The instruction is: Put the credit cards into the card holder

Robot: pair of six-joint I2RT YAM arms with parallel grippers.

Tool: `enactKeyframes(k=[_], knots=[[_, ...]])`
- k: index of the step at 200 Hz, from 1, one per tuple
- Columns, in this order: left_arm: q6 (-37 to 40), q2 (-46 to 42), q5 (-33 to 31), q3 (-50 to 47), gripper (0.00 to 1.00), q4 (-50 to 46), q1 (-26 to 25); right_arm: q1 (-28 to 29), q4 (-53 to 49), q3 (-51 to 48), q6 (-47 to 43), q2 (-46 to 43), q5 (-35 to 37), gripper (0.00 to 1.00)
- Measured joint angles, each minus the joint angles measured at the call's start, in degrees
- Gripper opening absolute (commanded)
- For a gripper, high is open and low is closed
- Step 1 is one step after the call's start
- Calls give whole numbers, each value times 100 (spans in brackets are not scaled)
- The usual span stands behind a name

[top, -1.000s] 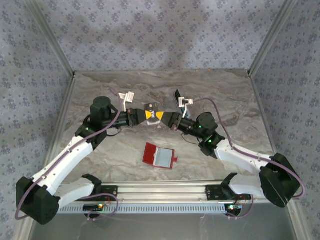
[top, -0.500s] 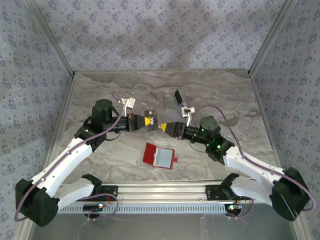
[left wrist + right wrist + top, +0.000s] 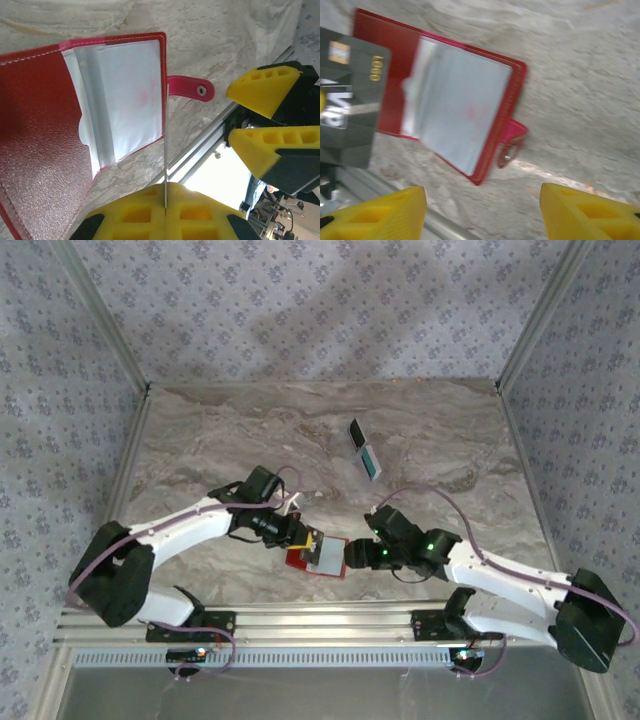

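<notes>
The card holder (image 3: pixel 322 556) lies open near the table's front edge, a red wallet with a clear inner pocket (image 3: pixel 125 95) and a snap tab (image 3: pixel 192 89). My left gripper (image 3: pixel 303 536) is shut on a dark credit card (image 3: pixel 352 115) with a gold chip. It holds the card on edge (image 3: pixel 166 145) over the wallet. My right gripper (image 3: pixel 353 558) stands open just right of the wallet, its yellow fingers (image 3: pixel 265 90) apart and nothing between them (image 3: pixel 481 196). A teal-blue card (image 3: pixel 369 460) lies at the back middle. The yellow card is out of view.
A dark piece (image 3: pixel 355 429) touches the far end of the teal-blue card. An aluminium rail (image 3: pixel 330 618) runs along the front edge just below the wallet. Metal frame posts and patterned walls close the table in on three sides.
Both arms have swung from the middle of the table down to the wallet. The left gripper carried the dark card there, and the right gripper came away from it, open.
</notes>
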Motion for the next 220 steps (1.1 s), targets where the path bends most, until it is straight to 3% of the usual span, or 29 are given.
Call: enactKeyframes(k=[67, 107, 183, 220], knots=[[398, 979, -481, 293, 0, -348, 4, 0, 72, 4, -155, 557, 164, 23], [470, 990, -684, 369, 0, -380, 4, 0, 302, -28, -138, 575, 157, 9], [481, 1060, -507, 332, 0, 0, 4, 0, 601, -232, -127, 555, 157, 5], [531, 1235, -507, 330, 0, 9, 22, 0, 682, -358, -87, 442, 160, 15]])
